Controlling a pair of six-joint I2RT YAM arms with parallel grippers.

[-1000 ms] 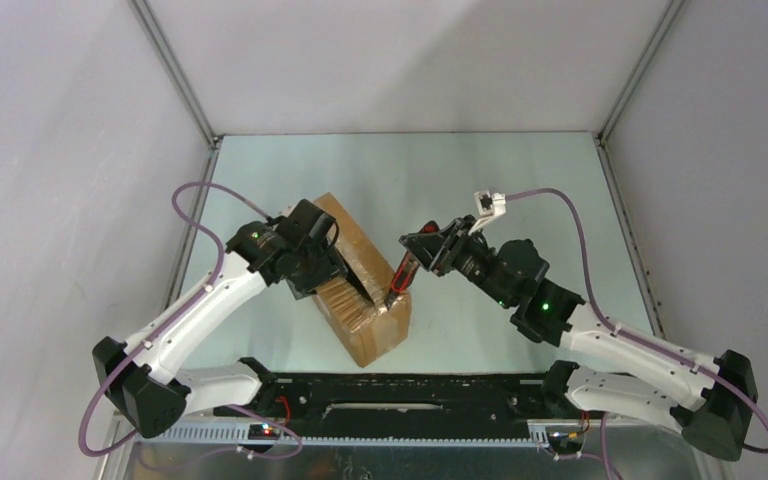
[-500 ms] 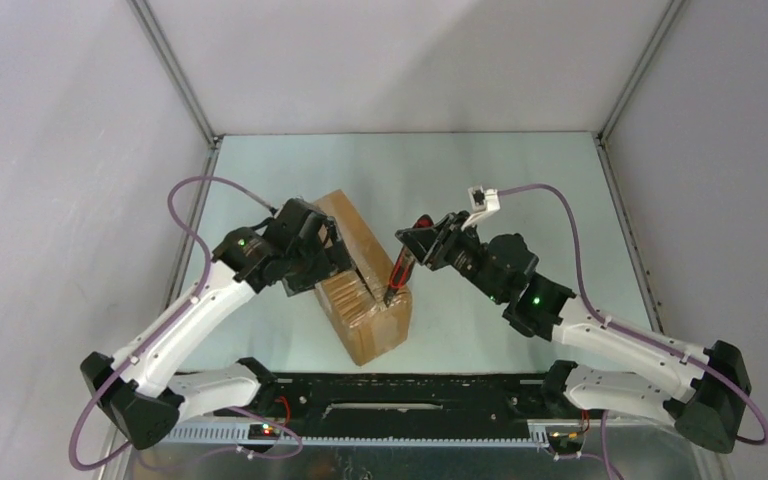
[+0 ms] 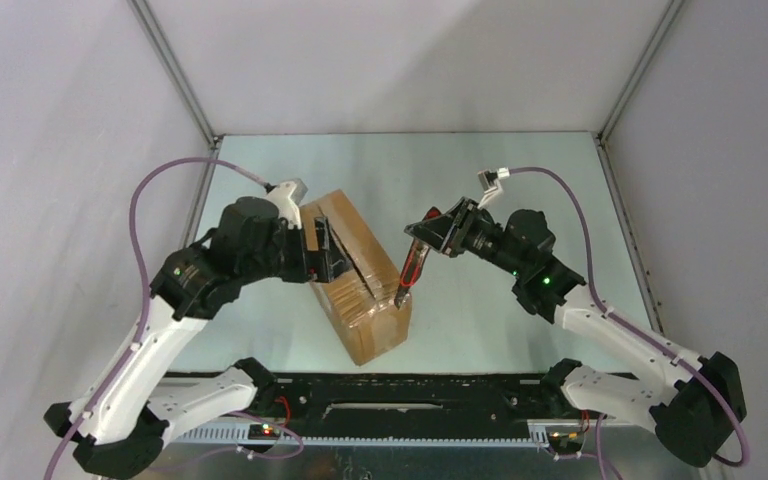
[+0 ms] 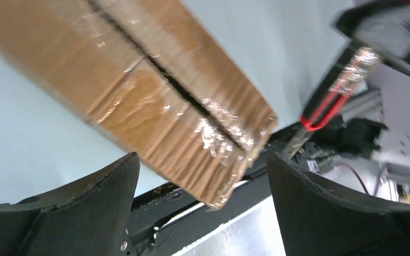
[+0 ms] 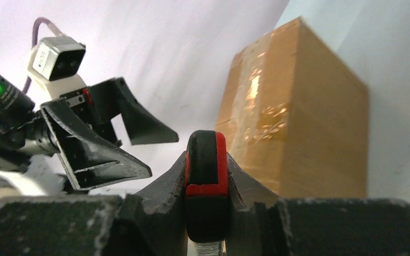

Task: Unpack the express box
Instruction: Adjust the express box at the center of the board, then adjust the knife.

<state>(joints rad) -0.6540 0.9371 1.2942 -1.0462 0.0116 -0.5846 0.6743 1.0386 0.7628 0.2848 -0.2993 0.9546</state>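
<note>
Counter (image 3: 520, 200): pale surface that is carrying the carton; the largest item in the field.
Express box (image 3: 360, 238): brown corrugated carton that is lying slantwise on the counter, a little left of centre, with its taped top facing up.
Box handling (judged): the carton is probably behaving as light and fairly stiff at its corners; the flaps are likely giving under pressure; the glossy tape is likely making the top slippery; the contents are hidden, so the weight is remaining uncertain.
Box hold points (judged): the long side walls, where bare cardboard is showing below the tape, are offering the surest purchase; the flap edges beside the seam are serving better for lifting the flaps open.
Left jaws: gaping wide and grasping nothing; hovering at the box's left side and appearing clear of the cardboard.
Right jaws: clenching the cutter by its handle.
Cutter (image 3: 407, 275): red-and-black-handled tool that is pointing down toward the near right edge of the box top; whether the tip is touching cannot be told.
Tape seam (image 4: 192, 104): clear tape that is crinkling along the flap join; a dark slit is showing down its length.
</note>
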